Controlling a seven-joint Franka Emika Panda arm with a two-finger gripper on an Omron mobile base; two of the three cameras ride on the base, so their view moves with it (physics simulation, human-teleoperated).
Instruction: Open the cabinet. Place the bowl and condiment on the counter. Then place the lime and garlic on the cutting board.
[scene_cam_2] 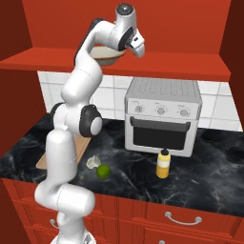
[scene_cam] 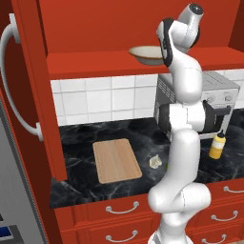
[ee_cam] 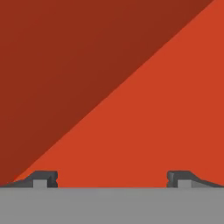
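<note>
The cabinet (scene_cam: 95, 64) stands open, its door (scene_cam: 33, 95) swung out at the left. The cream bowl (scene_cam: 145, 55) rests on the cabinet's lower shelf, partly behind my arm (scene_cam_2: 107, 57). My gripper (ee_cam: 112, 179) is open inside the cabinet, just right of the bowl, facing bare red walls with nothing between its fingers. The yellow condiment (scene_cam: 217, 146) (scene_cam_2: 163, 163) stands on the counter (scene_cam: 81, 186) before the oven. The garlic (scene_cam: 155, 162) (scene_cam_2: 93, 162) and lime (scene_cam_2: 103, 170) lie on the counter right of the cutting board (scene_cam: 116, 160).
A silver toaster oven (scene_cam_2: 162, 116) sits at the back of the counter under the shelf. The open door's curved handle (scene_cam: 12, 86) juts out at the left. Red drawers (scene_cam: 124, 209) run below the counter edge.
</note>
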